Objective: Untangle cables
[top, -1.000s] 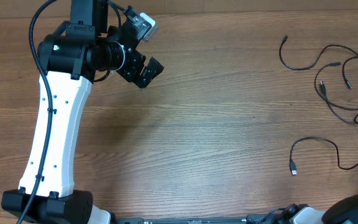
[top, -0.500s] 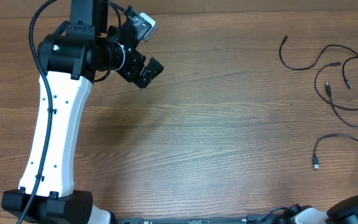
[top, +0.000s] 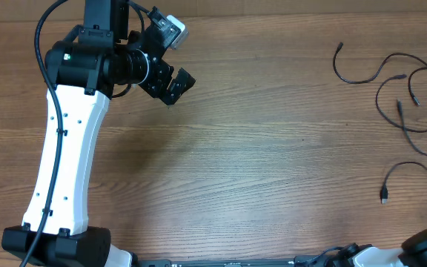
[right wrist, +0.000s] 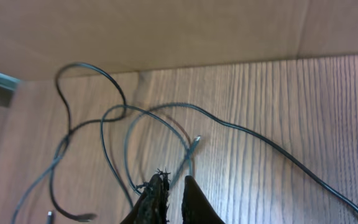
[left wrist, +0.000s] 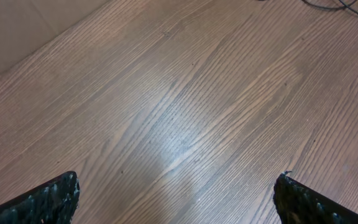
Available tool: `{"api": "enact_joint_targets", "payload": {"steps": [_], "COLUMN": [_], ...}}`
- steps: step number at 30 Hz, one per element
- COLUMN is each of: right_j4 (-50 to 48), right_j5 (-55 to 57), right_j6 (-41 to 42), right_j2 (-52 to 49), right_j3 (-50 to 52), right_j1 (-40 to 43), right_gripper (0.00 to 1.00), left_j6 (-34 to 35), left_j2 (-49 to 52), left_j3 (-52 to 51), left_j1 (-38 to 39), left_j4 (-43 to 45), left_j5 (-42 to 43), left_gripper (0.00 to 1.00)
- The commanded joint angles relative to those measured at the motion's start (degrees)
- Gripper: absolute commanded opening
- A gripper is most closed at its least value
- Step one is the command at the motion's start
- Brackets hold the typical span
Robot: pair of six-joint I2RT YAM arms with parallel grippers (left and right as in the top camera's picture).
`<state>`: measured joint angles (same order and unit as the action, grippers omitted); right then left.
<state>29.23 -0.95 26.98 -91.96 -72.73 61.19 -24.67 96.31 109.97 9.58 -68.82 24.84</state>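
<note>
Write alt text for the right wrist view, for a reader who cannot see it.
The right gripper, fingers nearly together at the bottom edge, appears to pinch one strand of thin dark cables that loop loosely over a wooden table. A small plug end lies just above the fingertips, and a tan wall rises behind the table.

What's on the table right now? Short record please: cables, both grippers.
cables: loose black strands near the right edge of the table, some crossing
left gripper: open, empty, over bare wood, far from the cables
right gripper: shut, well above the strands; one strand runs up to its fingertips, grip unclear
</note>
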Motion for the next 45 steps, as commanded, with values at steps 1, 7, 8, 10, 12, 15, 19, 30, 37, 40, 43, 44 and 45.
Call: {"api": "enact_joint_targets", "payload": {"steps": [1,7,8,10,12,15,19,30,37,40,43,44,45], "right_j4": [0.0,0.5,0.4,0.3,0.4,0.5,1.8,11.9,14.9,15.0,15.1,15.0,14.9], "right_j5": [1.3,-7.7,-10.9,-17.4,-22.6,-27.2,-32.3,-30.7,-29.1,-27.8,-25.6,-25.4,-25.5], "right_j6": [0.2,-1.7,-4.1,-10.0,-14.4,-18.4,-22.7,-33.5,-35.6,-36.7,-36.7,-36.7,-36.7], "right_j2": [-1.7,-2.1,-2.1,-2.1,-2.1,-2.1,-2.1,-2.1,-2.1,-2.1,-2.1,-2.1,-2.1], "right_j3": [0.0,0.0,0.0,0.0,0.0,0.0,0.0,0.0,0.0,0.0,0.0,0.0,0.0], "right_j1": [0.5,0.4,0.4,0.2,-0.5,-1.6,-4.0,-18.2,-31.1,-38.1,-44.4,-46.3,-48.2], "right_gripper": [0.11,0.29,0.31,0.34,0.41,0.67,1.0,1.0,1.0,1.0,1.0,1.0,1.0], "left_j6": [-1.5,-1.5,-1.5,-1.5,-1.5,-1.5,-1.5,-1.5,-1.5,-1.5,-1.5,-1.5,-1.5], "left_j2": [-1.0,-1.0,-1.0,-1.0,-1.0,-1.0,-1.0,-1.0,-1.0,-1.0,-1.0,-1.0,-1.0], "left_j3": [0.5,0.5,0.5,0.5,0.5,0.5,0.5,0.5,0.5,0.5,0.5,0.5,0.5], "left_j1": [-0.6,-0.6,-0.6,-0.6,-0.6,-0.6,-0.6,-0.6,-0.6,-0.6,-0.6,-0.6,-0.6], "left_j4": [0.0,0.0,0.0,0.0,0.0,0.0,0.0,0.0,0.0,0.0,0.0,0.0,0.0], "left_j5": [0.0,0.0,0.0,0.0,0.0,0.0,0.0,0.0,0.0,0.0,0.0,0.0,0.0], "left_gripper": [1.0,1.0,1.0,1.0,1.0,1.0,1.0,0.99,0.99,1.0,1.0,1.0,0.99]}}
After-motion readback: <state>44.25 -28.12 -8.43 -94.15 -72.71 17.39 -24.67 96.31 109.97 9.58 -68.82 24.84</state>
